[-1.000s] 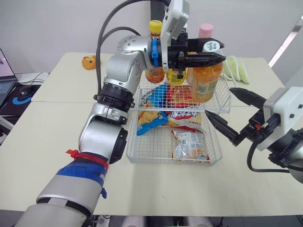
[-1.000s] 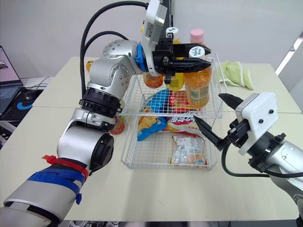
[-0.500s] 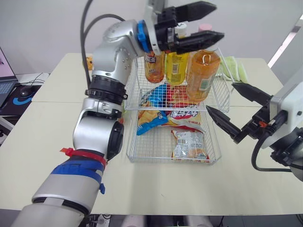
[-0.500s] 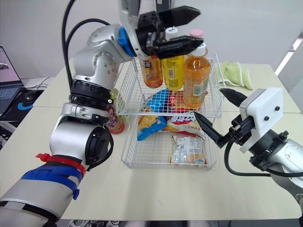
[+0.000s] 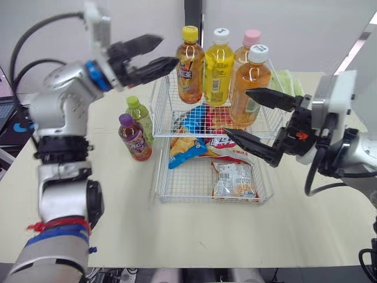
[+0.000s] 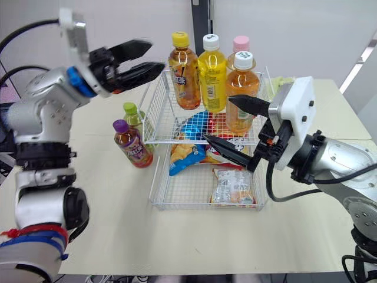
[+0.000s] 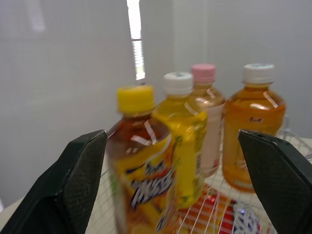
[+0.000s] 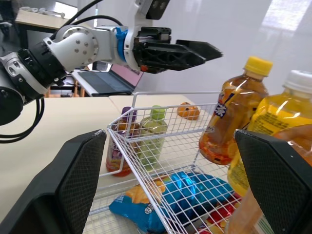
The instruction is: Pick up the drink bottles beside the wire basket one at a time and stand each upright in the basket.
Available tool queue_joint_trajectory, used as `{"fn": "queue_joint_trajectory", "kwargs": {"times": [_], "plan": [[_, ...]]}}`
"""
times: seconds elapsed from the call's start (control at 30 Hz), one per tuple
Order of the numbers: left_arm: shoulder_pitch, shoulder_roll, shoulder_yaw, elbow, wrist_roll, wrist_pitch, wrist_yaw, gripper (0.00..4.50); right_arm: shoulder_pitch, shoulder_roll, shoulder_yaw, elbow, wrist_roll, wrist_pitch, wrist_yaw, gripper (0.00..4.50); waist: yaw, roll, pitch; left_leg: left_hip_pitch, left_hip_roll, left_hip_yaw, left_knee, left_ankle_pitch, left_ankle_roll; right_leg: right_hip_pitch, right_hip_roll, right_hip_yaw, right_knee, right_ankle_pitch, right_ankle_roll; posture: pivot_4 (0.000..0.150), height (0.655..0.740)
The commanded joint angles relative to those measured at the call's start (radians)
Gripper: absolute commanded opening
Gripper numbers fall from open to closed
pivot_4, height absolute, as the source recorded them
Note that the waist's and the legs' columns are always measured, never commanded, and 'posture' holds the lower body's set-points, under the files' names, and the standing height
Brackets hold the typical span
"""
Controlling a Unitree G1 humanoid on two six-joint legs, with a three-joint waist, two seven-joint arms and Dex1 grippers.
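Has stood the orange bottle [image 5: 250,88] upright in the wire basket [image 5: 159,177] and pulled the left claw [image 5: 168,49] clear, spread and empty. Holds the right claw [image 5: 235,112] spread too. Leaves the purple-capped bottle [image 5: 134,139] and green-capped bottle [image 5: 137,115] on the tabletop [image 5: 194,233] beside it, still to go.

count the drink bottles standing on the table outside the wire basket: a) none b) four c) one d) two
D: a purple-capped bottle and a green-capped bottle stand upright on the table just to the left of the wire basket.
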Motion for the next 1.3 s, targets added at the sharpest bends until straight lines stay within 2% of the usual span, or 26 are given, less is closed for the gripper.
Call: {"fn": "queue_joint_trajectory", "kwargs": {"times": [0.03,0.17,0.33,0.5,0.6,0.7,0.9,1.03,1.3], "plan": [[0.137,0.050,0.137,-0.171,-0.049,0.038,0.103,4.44,-0.012,0.011,0.037,0.031,-0.056,-0.047,0.104,4.50,0.001,0.000,0.000,0.000,0.000,0.000,0.000,0.000,0.000,0.000,0.000,0.000,0.000,0.000,0.000,0.150,0.7400],[0.372,0.040,0.255,-0.325,-0.072,0.033,0.193,4.44,-0.017,0.042,0.102,0.063,-0.165,-0.101,0.170,4.50,0.012,0.000,0.000,0.000,0.000,0.000,0.002,0.000,0.000,0.001,-0.001,0.000,0.000,0.000,0.000,0.150,0.7400],[0.699,-0.043,0.379,-0.509,-0.105,0.001,0.261,4.44,-0.022,0.112,0.112,0.090,-0.243,-0.154,0.172,4.50,0.009,0.000,-0.001,0.002,0.000,0.000,0.002,0.000,0.000,0.003,-0.001,0.000,0.000,0.001,0.001,0.150,0.7400],[0.950,-0.105,0.444,-0.645,-0.188,0.050,0.302,4.44,-0.031,0.109,0.092,0.110,-0.178,-0.099,0.241,4.50,0.012,-0.001,-0.001,0.002,0.000,0.000,0.001,0.000,0.000,0.003,-0.001,0.000,0.000,0.001,0.001,0.150,0.7400],[1.050,-0.135,0.428,-0.708,-0.218,0.044,0.316,4.44,-0.038,0.116,0.085,0.122,-0.168,-0.091,0.256,4.50,0.013,0.000,-0.001,0.004,0.000,0.000,0.001,-0.001,0.002,0.004,-0.001,0.000,-0.001,0.001,0.001,0.150,0.7400],[1.042,-0.140,0.392,-0.713,-0.205,0.014,0.346,4.44,-0.042,0.124,0.079,0.127,-0.155,-0.079,0.262,4.50,0.021,0.000,-0.001,0.005,0.000,0.000,0.001,-0.002,0.003,0.005,-0.001,0.000,0.000,0.001,0.001,0.150,0.7400],[0.844,-0.116,0.245,-0.620,-0.118,-0.028,0.420,4.44,-0.047,0.115,0.072,0.123,-0.151,-0.056,0.263,4.50,0.029,0.000,-0.001,0.016,0.000,0.000,-0.001,-0.003,0.005,0.016,-0.001,-0.001,-0.001,0.001,0.001,0.150,0.7400],[0.695,-0.124,0.124,-0.504,-0.030,-0.084,0.446,4.44,-0.039,0.109,0.061,0.102,-0.155,-0.047,0.245,4.50,0.029,0.000,-0.001,0.015,0.000,0.000,-0.001,-0.003,0.005,0.015,-0.001,-0.001,-0.002,0.001,0.001,0.150,0.7400],[0.499,-0.153,0.003,-0.284,0.091,-0.193,0.481,4.44,-0.025,0.109,0.034,0.060,-0.149,-0.027,0.182,4.50,0.025,0.000,-0.001,0.014,0.000,0.000,-0.002,-0.002,0.004,0.014,-0.001,-0.001,-0.004,0.001,0.001,0.150,0.7400]]}}
